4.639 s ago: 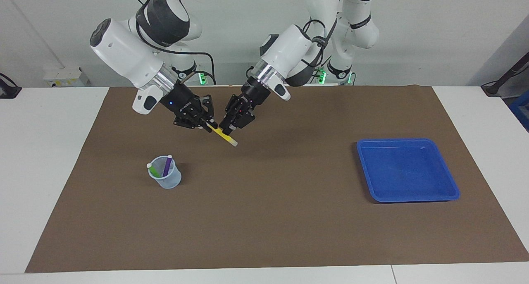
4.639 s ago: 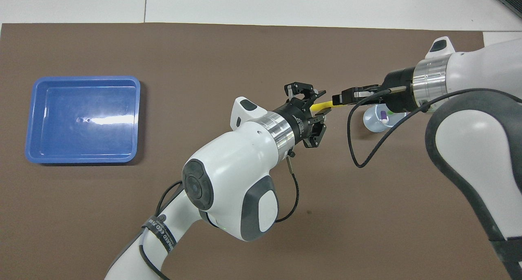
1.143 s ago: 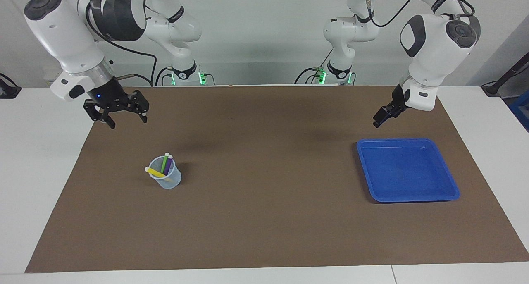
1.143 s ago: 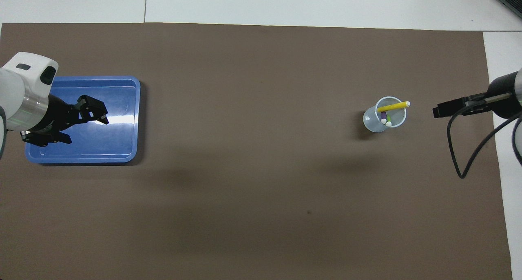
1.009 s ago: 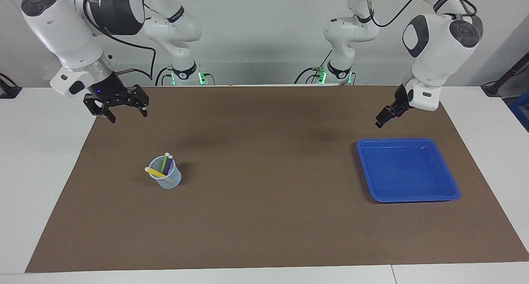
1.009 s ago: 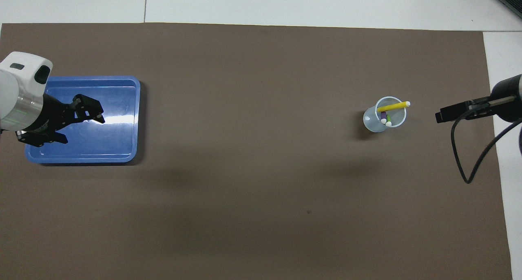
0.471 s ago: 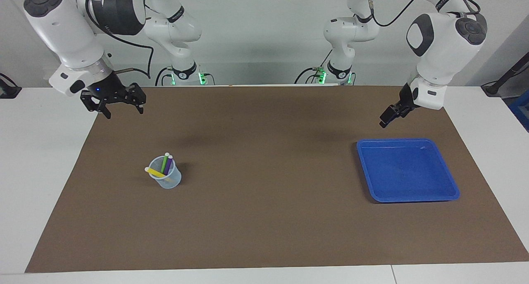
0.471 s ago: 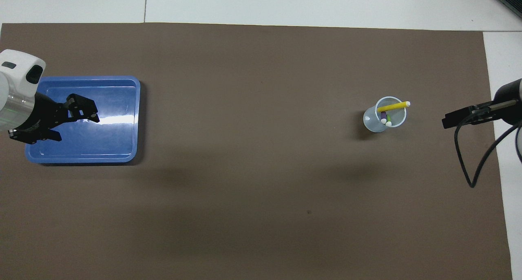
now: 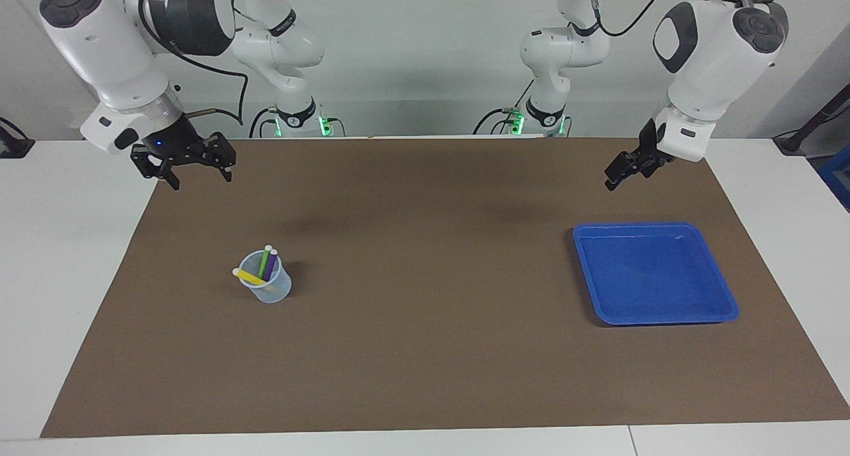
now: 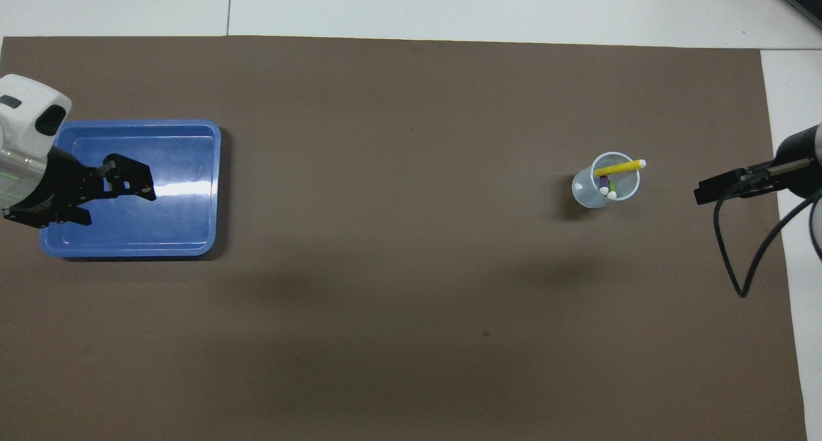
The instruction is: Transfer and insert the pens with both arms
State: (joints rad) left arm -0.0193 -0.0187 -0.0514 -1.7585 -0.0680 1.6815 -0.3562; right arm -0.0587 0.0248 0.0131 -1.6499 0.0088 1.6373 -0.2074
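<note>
White bench [image 9: 40,257] covered by a wide brown paper mat [image 9: 425,350], giving a plain, flat working surface. Shallow blue rectangular plastic tray [image 9: 654,273] set toward the left arm's end of the mat, bare inside, judged to be the supply point now used up. Small translucent pale-blue plastic cup [image 9: 267,283] standing upright toward the right arm's end, well apart from the tray, serving as the receiving holder. Inside the cup: slim green marker pen [image 9: 264,262] and slim purple marker pen [image 9: 271,265] leaning steeply against the wall with whitish caps up; slim yellow marker pen [image 10: 618,167] lying slantwise across the rim, cap end projecting over the edge, so seated less deeply than the other two. Left end effector [image 9: 619,172] raised over the tray, jaws spread wide, gripping nothing. Right end effector [image 9: 184,166] raised over the mat at the right arm's end, clear of the cup, fingers spread wide, likewise empty. Both held high and outboard, judged a parked posture with all three pens delivered and no further transfer pending.
</note>
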